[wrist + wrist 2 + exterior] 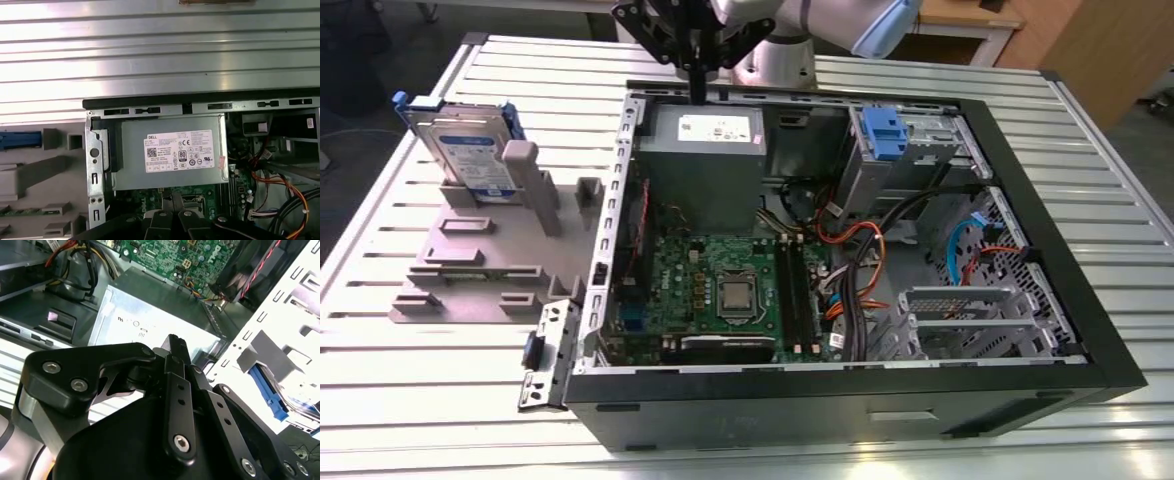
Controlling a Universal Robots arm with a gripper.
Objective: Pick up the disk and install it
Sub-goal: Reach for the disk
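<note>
The disk [464,148], silver-grey with a white-and-blue label and a blue carrier, stands on edge in a grey holder [487,250] at the exterior view's left, outside the computer case. Its blue carrier edge [20,139] appears in the first wrist view too. My gripper [699,92] hangs above the case's far wall, over the grey power supply box [704,138], well to the right of the disk. Its black fingers [176,347] are pressed together with nothing between them, so it is shut and empty. The gripper's [172,216] finger bases also appear in the first wrist view.
The open black computer case [1014,390] lies on a slatted metal table [400,400]. Inside it are a green motherboard [720,290], loose cables [867,250], a drive bay with a blue latch [887,135] and a metal cage [961,320]. The power supply box [170,150] carries a white sticker.
</note>
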